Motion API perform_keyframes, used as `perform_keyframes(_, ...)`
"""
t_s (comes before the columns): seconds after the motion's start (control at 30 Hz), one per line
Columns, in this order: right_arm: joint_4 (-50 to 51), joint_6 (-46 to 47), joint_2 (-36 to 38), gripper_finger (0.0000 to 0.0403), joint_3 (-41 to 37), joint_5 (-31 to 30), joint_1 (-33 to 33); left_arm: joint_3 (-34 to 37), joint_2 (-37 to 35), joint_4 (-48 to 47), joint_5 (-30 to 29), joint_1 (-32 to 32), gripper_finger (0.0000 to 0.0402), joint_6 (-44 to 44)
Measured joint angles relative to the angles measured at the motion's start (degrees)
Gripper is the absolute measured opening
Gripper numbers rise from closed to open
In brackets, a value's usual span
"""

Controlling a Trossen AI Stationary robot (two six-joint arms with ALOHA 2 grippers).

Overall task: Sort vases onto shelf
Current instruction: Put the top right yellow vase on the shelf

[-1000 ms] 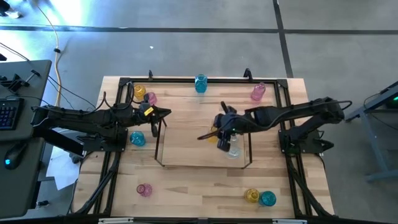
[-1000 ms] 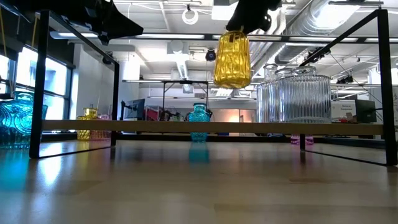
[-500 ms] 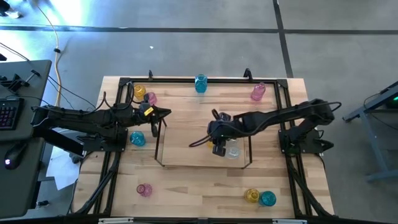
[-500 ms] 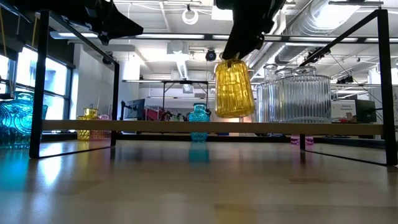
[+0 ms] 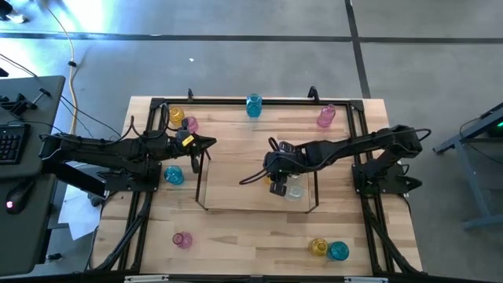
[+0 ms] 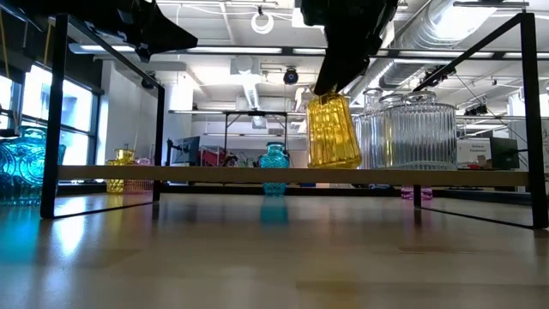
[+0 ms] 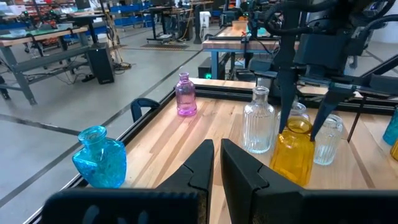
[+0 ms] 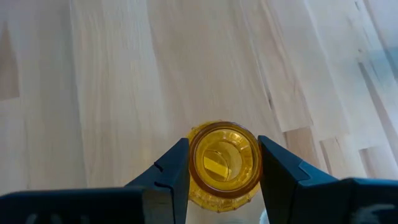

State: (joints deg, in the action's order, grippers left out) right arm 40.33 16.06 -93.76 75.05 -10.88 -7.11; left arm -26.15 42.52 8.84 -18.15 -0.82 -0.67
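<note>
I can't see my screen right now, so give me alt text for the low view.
The right gripper holds a yellow vase by its neck, tilted, at the shelf beside three clear vases. A teal vase stands farther back.

Grey concrete floor; exposed ceiling ducts; bright windows; workbenches; pale wooden tabletop.

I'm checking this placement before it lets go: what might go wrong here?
The yellow vase hangs tilted in the right gripper, its base at the shelf; released now, it may tip. It sits close beside the clear vases, so a nudge might knock them.
</note>
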Motion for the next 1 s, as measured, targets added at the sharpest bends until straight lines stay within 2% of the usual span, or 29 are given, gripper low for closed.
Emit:
perform_keyframes(0.2,-0.7,0.0,0.0,0.0124,-0.2,0.0,0.0,0.0,0.0,0.0,0.0,0.0,0.0019,0.0)
perform_keyframes(0.4,-0.4,0.0,0.0,0.0185,-0.2,0.2,0.0,0.0,0.0,0.0,0.0,0.0,0.0019,0.0)
perform_keyframes(0.5,-0.1,0.0,0.0,0.0201,-0.2,0.2,0.0,0.0,0.0,0.0,0.0,0.0,0.0019,0.0)
perform_keyframes(1.0,0.3,-1.5,0.5,0.0208,-0.2,0.5,0.0,0.0,0.0,0.0,0.0,0.0,0.0019,0.0)
